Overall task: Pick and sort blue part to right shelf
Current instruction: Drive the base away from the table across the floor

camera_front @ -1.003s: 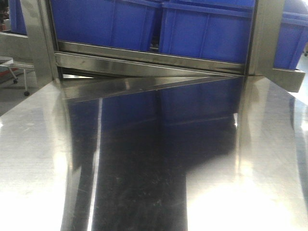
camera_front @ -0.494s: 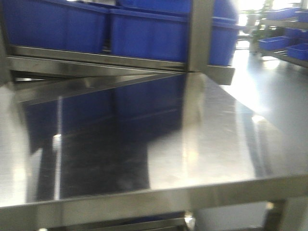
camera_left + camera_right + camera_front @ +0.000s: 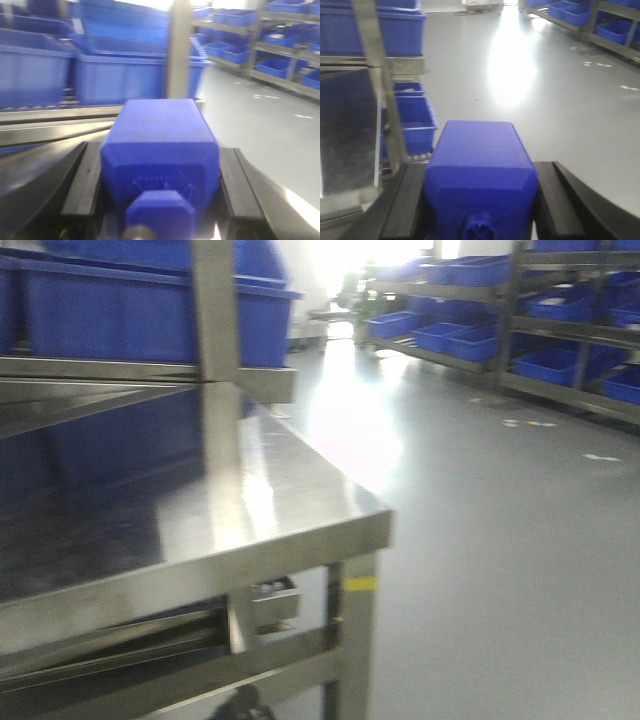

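Two blue parts are in hand: our left gripper is clamped on one blue part, its black fingers pressed against both flanks, and our right gripper grasps a second blue part the same way. Neither part lies on the steel table; the right shelf with its blue bins stands well apart across the open floor. We judge the carry the risk: every view is blurred, which we take for motion, and a sharp swing could let a smooth block slip between the pads, or bring an arm against the table corner or the upright post.
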